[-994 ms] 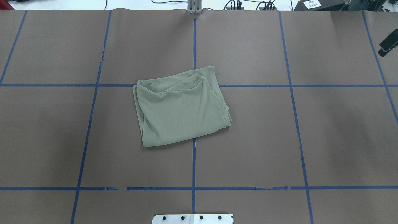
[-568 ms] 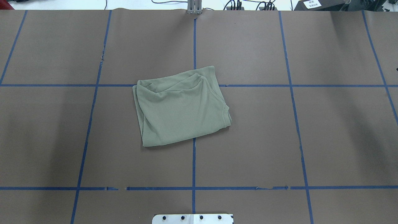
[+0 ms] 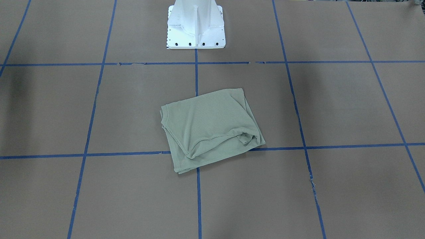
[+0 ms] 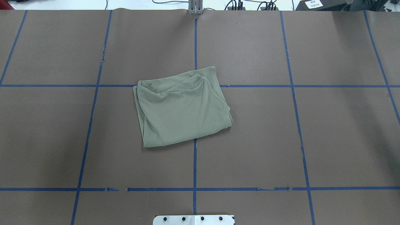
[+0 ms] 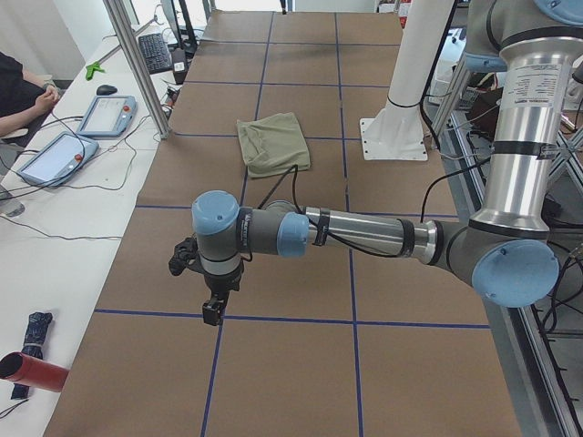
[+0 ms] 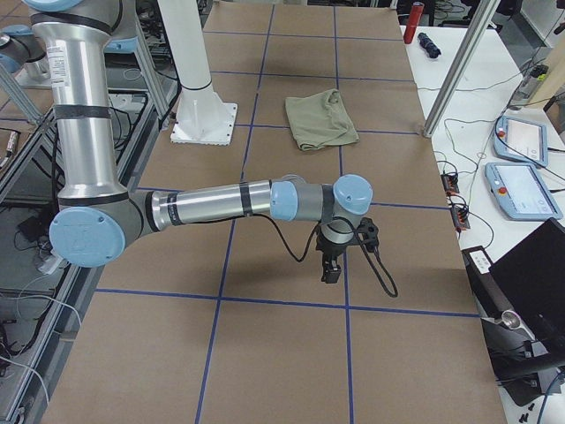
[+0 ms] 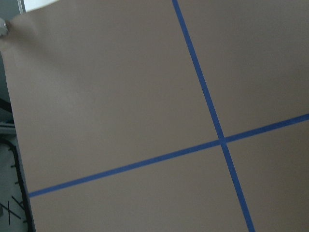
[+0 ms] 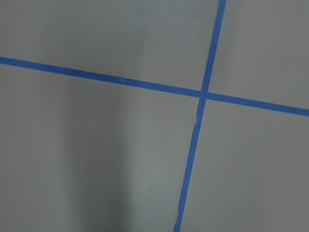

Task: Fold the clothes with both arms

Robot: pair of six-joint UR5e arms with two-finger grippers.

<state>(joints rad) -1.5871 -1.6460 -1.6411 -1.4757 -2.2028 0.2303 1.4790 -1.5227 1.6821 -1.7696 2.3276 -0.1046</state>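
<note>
The clothes [image 4: 181, 109] lie as one folded sage-green bundle near the table's middle, also seen in the front-facing view as clothes [image 3: 209, 129], with no gripper touching them. My left arm [image 5: 355, 232] stretches out low over the table end, far from the clothes [image 5: 271, 141]; its gripper [image 5: 212, 309] points down and I cannot tell its state. My right arm [image 6: 221, 203] reaches toward the opposite table end, well away from the clothes [image 6: 320, 119]; its gripper [image 6: 331, 272] hangs down, state cannot be told. Both wrist views show brown table and blue tape, the left one also the table's edge with frame and cables beyond it.
The white base pedestal [image 3: 196, 26] stands at the robot's side of the table. Teach pendants [image 5: 105, 114] and a person's arm [image 5: 27, 100] are beside the left end, with a red cylinder [image 5: 32, 371]. A pendant [image 6: 521, 141] and a laptop [image 6: 530, 283] sit beside the right end.
A black gripper tip at the overhead view's right edge has slid out of that view. The clothes have not moved.
</note>
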